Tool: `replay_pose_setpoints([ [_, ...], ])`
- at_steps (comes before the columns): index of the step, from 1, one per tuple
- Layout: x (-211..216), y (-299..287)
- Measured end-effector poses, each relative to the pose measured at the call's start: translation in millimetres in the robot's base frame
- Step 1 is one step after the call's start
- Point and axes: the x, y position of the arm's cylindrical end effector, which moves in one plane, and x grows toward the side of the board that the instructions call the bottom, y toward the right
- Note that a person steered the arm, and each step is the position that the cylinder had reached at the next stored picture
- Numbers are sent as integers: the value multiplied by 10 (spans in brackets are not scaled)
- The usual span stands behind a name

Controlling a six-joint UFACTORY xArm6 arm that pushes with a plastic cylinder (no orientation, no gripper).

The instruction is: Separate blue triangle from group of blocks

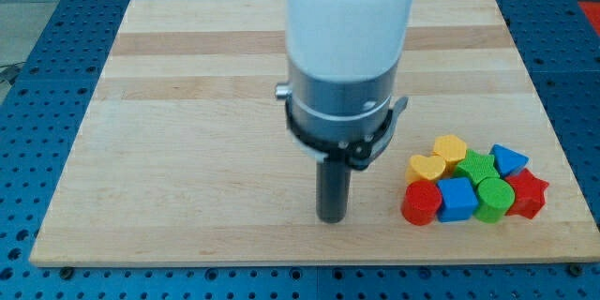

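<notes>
Pale wooden board (187,103) on blue perforated table (37,19).

Looks like a robotics lab / test bench. Wooden board (187,84) fills mid frame, sitting on a blue perforated metal table (37,56) w/ regular hole grid, seen at all frame edges. White & grey robot arm (347,47) comes down from top centre. Toy-like coloured blocks (473,187) at lower right.
</notes>
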Motion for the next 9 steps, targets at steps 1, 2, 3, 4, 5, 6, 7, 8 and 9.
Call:
replay_pose_setpoints([
  [1, 63, 0],
  [2, 360, -1],
  [3, 360, -1],
  [4, 370, 43],
  [5, 356, 325],
  [6, 356, 375],
  [7, 362, 1130],
  [8, 356, 1445],
  [9, 352, 1593],
])
